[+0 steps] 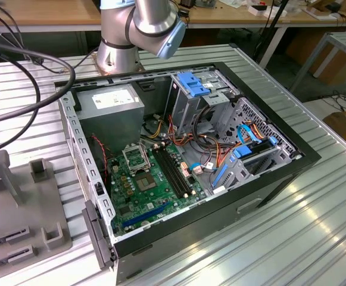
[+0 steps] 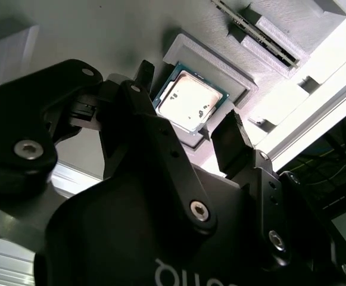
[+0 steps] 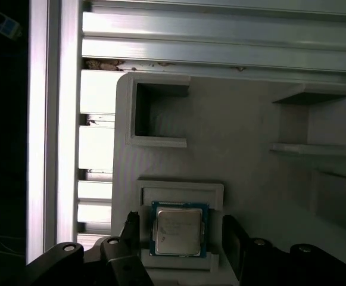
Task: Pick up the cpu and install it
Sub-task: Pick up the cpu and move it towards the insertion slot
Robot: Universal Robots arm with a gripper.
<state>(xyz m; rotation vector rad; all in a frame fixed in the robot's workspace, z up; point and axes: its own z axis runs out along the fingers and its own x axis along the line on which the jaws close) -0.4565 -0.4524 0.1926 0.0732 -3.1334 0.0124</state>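
You had the open computer case [image 1: 220,221] lying on the slatted metal table [image 1: 304,238], with your arm [image 1: 142,24] just behind it. Its green motherboard [image 1: 138,201] carried a silver socket frame [image 1: 136,158] beside long black memory slots [image 1: 174,173]. A grey fixture tray [image 1: 18,226] lay at the exterior view's left.

I can read nothing here. Toward the exterior view's upper left, a white label [image 1: 114,98] sits on the grey power supply [image 1: 84,102], and its print is too small to make out. In the first wrist view the cpu [image 3: 178,229] bears faint marks on its metal top, illegible. In the second wrist view white lettering [image 2: 178,275] on my gripper [image 2: 187,101] body is only partly in frame.
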